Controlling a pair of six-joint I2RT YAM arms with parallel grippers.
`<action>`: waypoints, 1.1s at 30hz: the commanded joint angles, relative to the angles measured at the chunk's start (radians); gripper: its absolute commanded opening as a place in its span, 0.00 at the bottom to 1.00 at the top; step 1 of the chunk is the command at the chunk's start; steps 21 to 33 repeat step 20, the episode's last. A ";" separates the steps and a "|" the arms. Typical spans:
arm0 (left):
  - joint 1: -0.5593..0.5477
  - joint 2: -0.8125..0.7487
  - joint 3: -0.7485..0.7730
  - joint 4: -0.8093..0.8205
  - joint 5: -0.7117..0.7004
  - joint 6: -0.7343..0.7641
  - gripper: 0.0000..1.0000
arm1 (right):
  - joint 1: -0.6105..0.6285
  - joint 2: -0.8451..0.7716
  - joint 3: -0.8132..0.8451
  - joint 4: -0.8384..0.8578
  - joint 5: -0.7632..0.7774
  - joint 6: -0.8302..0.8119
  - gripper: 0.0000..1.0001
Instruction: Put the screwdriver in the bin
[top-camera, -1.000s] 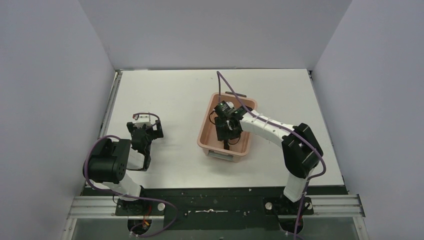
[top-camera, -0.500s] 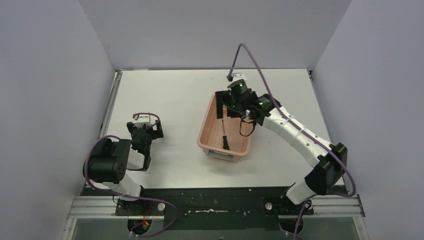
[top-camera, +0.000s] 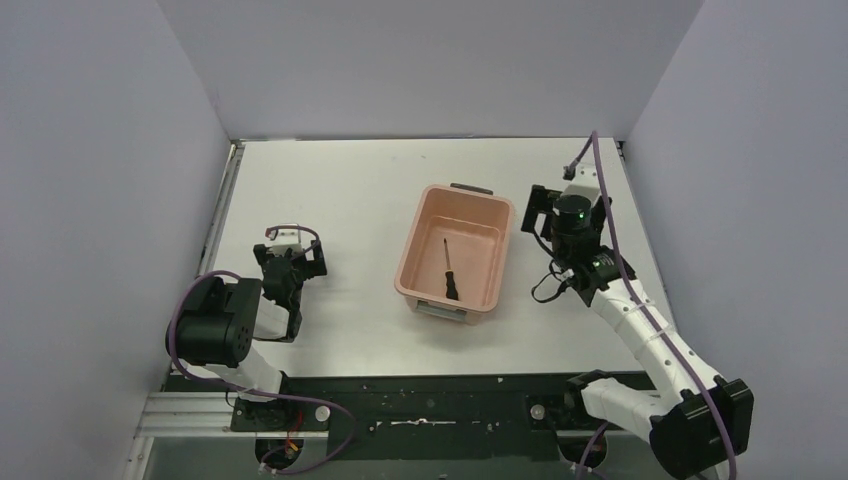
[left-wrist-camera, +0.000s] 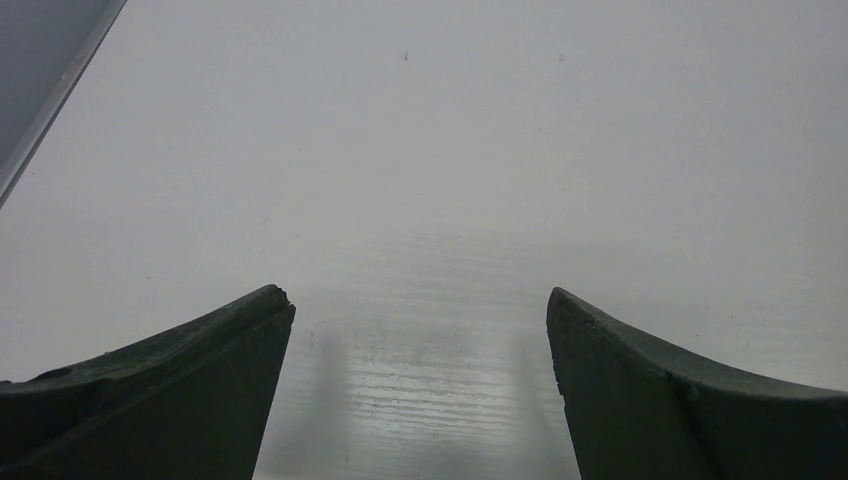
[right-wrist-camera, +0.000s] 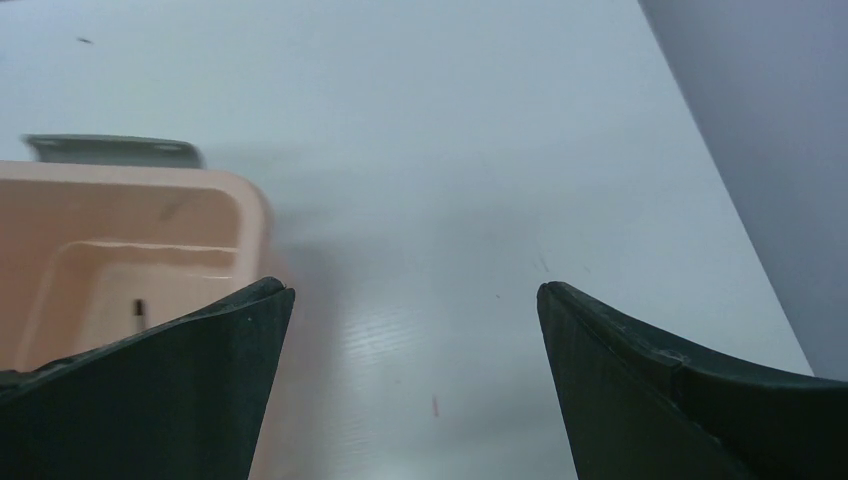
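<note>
Right gripper (right-wrist-camera: 415, 290): jaws spread wide with nothing between them, poised over the bare table (top-camera: 340, 190) just outside the right-hand long wall of the bin (top-camera: 505, 250), fingers pointing toward the far edge. The screwdriver (top-camera: 449, 270) lies to the gripper's left and a little nearer the arm bases. It rests flat on the bin's floor, roughly along the tub's length, with the thicker handle toward the near end and the thin shaft toward the far end, apart from the walls. In the right wrist view only a small dark sliver shows inside the tub, probably part of this tool. The left gripper (left-wrist-camera: 420, 295) is likewise open and empty above the table, well to the left of the bin. Judged from this layout, the placing step is finished and the task appears complete. Any next move would call only for bringing the right arm back to rest without nudging the bin's rim.
</note>
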 joint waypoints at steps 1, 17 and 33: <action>0.002 -0.006 0.019 0.057 0.012 0.014 0.97 | -0.101 -0.074 -0.197 0.231 0.134 -0.003 1.00; 0.002 -0.005 0.022 0.055 0.011 0.016 0.97 | -0.149 -0.122 -0.549 0.483 0.186 0.106 1.00; 0.003 -0.006 0.019 0.056 0.013 0.015 0.97 | -0.150 -0.114 -0.541 0.478 0.188 0.102 1.00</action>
